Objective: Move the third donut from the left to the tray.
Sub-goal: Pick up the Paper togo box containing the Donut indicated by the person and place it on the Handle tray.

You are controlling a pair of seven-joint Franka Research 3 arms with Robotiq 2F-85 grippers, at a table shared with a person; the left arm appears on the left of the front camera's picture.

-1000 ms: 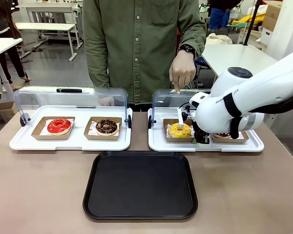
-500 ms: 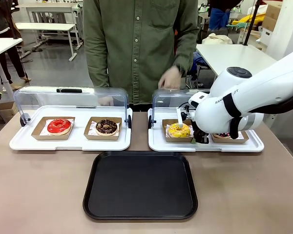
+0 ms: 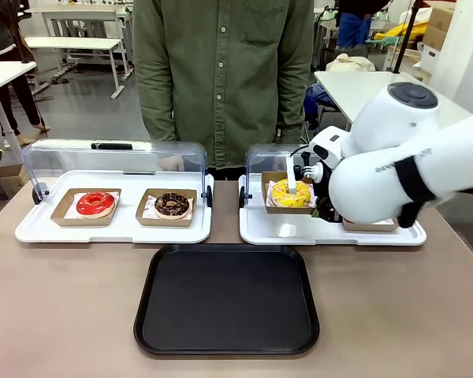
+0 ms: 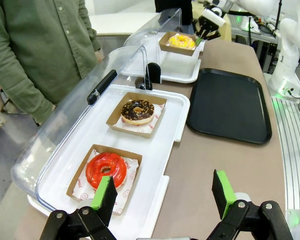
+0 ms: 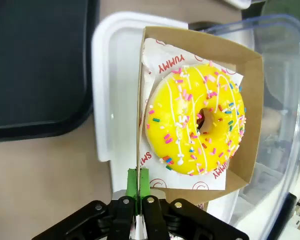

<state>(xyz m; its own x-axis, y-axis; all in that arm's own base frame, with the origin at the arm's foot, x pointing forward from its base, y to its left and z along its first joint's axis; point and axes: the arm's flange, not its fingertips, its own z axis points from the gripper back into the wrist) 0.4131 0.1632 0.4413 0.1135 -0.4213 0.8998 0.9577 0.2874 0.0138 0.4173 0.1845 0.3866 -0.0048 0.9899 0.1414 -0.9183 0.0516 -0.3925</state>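
The third donut from the left (image 3: 290, 192), yellow-glazed with sprinkles, sits in its brown cardboard holder (image 5: 250, 125), lifted a little above the right white tray (image 3: 299, 233). My right gripper (image 3: 315, 192) is shut on the holder's edge. In the right wrist view the green-padded fingertips (image 5: 138, 181) pinch the cardboard wall beside the yellow donut (image 5: 196, 119). The black tray (image 3: 227, 303) lies bare at the table's near middle, and in the right wrist view the black tray (image 5: 35, 65) is at the left. My left gripper (image 4: 163, 195) hangs open above the table beside the left white tray (image 4: 160, 150).
A red donut (image 3: 95, 203) and a chocolate donut (image 3: 172, 205) rest in holders under the open clear lid (image 3: 114, 157) of the left tray. Behind my right arm another holder (image 3: 370, 226) peeks out. A person in a green shirt (image 3: 221, 71) stands at the far side.
My right gripper has lifted the holder with the yellow donut up off the white tray. The person's hand has left the right lid and gone out of sight.
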